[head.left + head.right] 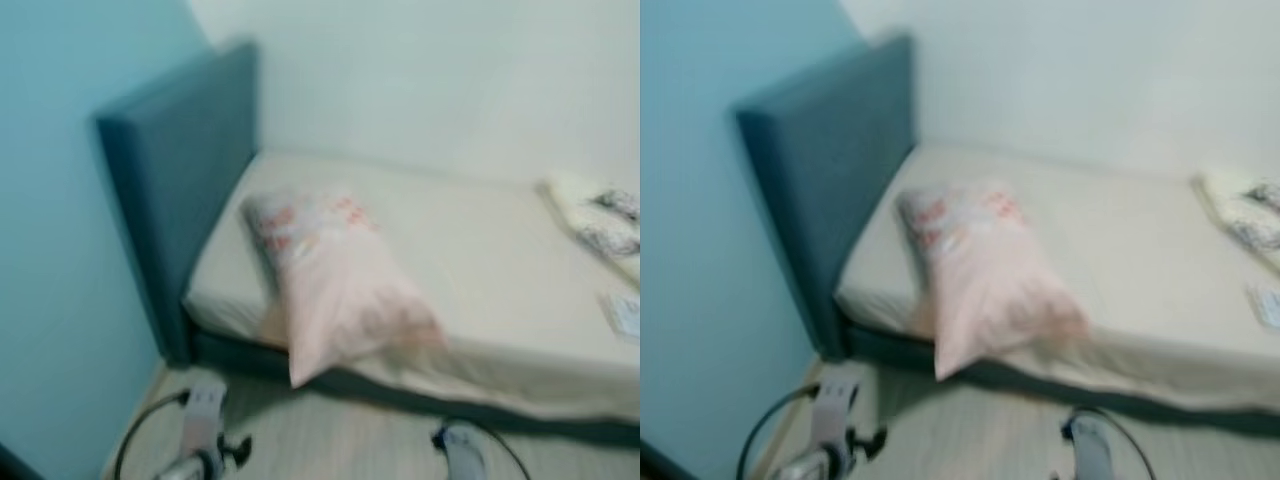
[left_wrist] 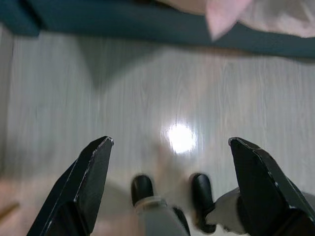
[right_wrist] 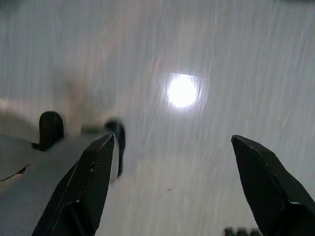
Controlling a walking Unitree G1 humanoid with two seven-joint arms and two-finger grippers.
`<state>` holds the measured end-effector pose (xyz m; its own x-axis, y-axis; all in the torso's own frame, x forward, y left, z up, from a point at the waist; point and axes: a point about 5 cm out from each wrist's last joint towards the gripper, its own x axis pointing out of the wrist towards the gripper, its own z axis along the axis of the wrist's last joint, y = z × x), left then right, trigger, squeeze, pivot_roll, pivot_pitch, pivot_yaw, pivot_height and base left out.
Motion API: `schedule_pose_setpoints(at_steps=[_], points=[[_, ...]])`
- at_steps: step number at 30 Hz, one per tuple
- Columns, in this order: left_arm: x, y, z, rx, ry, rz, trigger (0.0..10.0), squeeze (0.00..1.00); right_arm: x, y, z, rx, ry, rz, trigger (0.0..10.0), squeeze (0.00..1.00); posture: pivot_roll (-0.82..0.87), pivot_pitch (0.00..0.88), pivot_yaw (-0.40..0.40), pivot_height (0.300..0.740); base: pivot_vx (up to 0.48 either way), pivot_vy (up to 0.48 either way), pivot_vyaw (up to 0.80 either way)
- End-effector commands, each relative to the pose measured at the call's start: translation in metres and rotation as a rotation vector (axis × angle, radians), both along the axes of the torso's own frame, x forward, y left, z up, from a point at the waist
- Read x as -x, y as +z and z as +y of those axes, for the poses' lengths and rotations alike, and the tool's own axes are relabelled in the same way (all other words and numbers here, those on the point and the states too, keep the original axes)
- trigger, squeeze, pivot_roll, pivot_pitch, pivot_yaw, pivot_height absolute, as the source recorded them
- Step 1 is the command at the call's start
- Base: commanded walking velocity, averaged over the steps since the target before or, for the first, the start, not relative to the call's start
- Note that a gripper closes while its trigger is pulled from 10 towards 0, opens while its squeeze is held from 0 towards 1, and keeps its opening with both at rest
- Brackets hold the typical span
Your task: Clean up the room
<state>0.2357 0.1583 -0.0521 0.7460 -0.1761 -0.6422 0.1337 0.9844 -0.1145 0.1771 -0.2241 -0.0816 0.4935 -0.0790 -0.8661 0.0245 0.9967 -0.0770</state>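
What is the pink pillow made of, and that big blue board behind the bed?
The pillow looks like soft cloth, pale pink with a faint print; it sags over the bed's edge. The headboard seems covered in matte teal fabric, with no shine. Blur leaves both uncertain.

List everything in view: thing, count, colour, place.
Bed: 1, off-white sheet, against the white back wall.
Headboard: 1, dark teal, at the bed's left end beside the light blue wall.
Pillow: 1, pale pink with reddish print, on the bed near the headboard, one corner hanging over the front edge.
Folded bedding: 1 pile, white with grey pattern, far right of the bed; blurred.
Floor: pale wood, a light glare on it.
Left gripper: black fingers open, high over the floor.
Right gripper: black fingers open, over the floor.
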Motion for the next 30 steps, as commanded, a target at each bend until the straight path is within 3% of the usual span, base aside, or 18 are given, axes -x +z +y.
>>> schedule_pose_setpoints(at_steps=[1, 7, 12, 16, 19, 20, 25, 30], points=[[0.001, -0.001, -0.009, 0.008, -0.022, 0.0, 10.0, 0.0, -0.001, 0.002, -0.007, 0.016, -0.013, -0.006, 10.0, 0.0, 0.01, 0.015, -0.037, 0.737, 0.334, 0.0, 0.0], [-0.01, 0.008, -0.009, 0.01, -0.001, -0.053, 10.0, 0.0, -0.014, 0.008, -0.004, 0.011, 0.007, -0.06, 10.0, 0.0, 0.01, 0.016, -0.033, 0.737, 0.33, 0.0, 0.0], [-0.03, 0.024, -0.003, 0.01, 0.041, -0.137, 10.0, 0.0, -0.038, 0.021, -0.002, 0.007, 0.051, -0.15, 10.0, 0.0, 0.0, 0.009, -0.029, 0.737, 0.33, 0.0, 0.0], [-0.037, 0.03, -0.003, 0.032, 0.051, -0.163, 10.0, 0.0, -0.046, 0.027, -0.002, 0.002, 0.055, -0.185, 10.0, 0.0, 0.0, 0.007, -0.03, 0.737, 0.33, 0.0, 0.0], [-0.043, 0.036, -0.01, 0.082, 0.025, -0.189, 10.0, 0.0, -0.054, 0.033, -0.003, -0.001, 0.05, -0.217, 10.0, 0.0, 0.0, 0.005, -0.03, 0.737, 0.329, 0.0, 0.0], [-0.046, 0.04, -0.019, 0.151, -0.004, -0.209, 10.0, 0.0, -0.06, 0.037, -0.003, -0.006, 0.046, -0.243, 10.0, 0.0, 0.0, 0.004, -0.029, 0.737, 0.322, 0.0, 0.0], [-0.047, 0.042, -0.03, 0.234, -0.029, -0.216, 10.0, 0.0, -0.063, 0.039, -0.003, -0.004, 0.043, -0.255, 10.0, 0.0, 0.0, 0.008, -0.031, 0.737, 0.319, 0.0, 0.0], [-0.047, 0.046, -0.05, 0.414, -0.088, -0.205, 10.0, 0.0, -0.072, 0.047, -0.006, -0.009, 0.004, -0.296, 10.0, 0.0, -0.01, 0.015, -0.027, 0.737, 0.292, 0.0, -0.15]])
